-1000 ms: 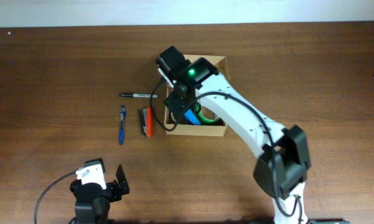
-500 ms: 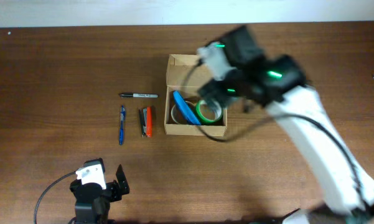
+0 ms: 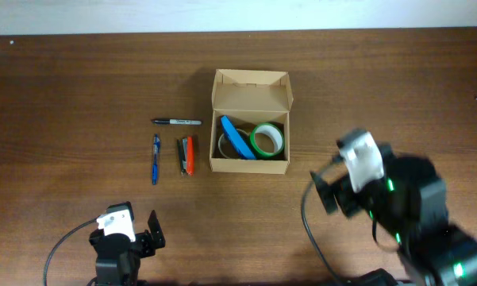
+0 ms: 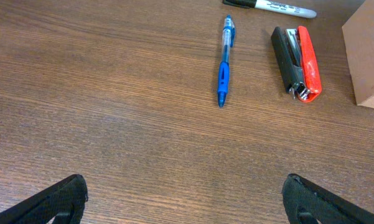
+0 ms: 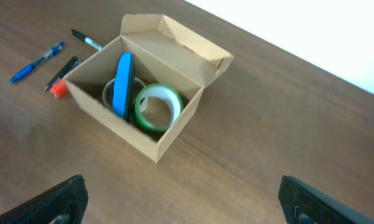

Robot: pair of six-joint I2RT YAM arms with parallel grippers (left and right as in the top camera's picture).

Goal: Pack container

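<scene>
The container (image 3: 250, 166) is a tan cardboard box at mid-table, its flap lid standing open at the back. Inside it are a blue case (image 3: 236, 137) on edge, a green tape roll (image 3: 267, 140) and a clear ring (image 3: 223, 148). Left of the box lie a black marker (image 3: 177, 121), a blue pen (image 3: 155, 148) and a red and black stapler (image 3: 186, 155). My right gripper (image 3: 327, 195) hangs open and empty to the box's lower right, blurred. My left gripper (image 4: 187, 199) stands open and empty near the front edge, below the pen (image 4: 224, 62) and stapler (image 4: 297, 62).
The right wrist view looks down on the container (image 5: 112, 122) and its contents from the front right, with bare table between the fingers. A pale wall edge (image 3: 222, 16) runs along the table's back. The box corner (image 4: 368, 56) shows at the far right of the left wrist view.
My right arm has swung away from over the box to the lower right, uncovering the box's contents. The left arm has not moved.
</scene>
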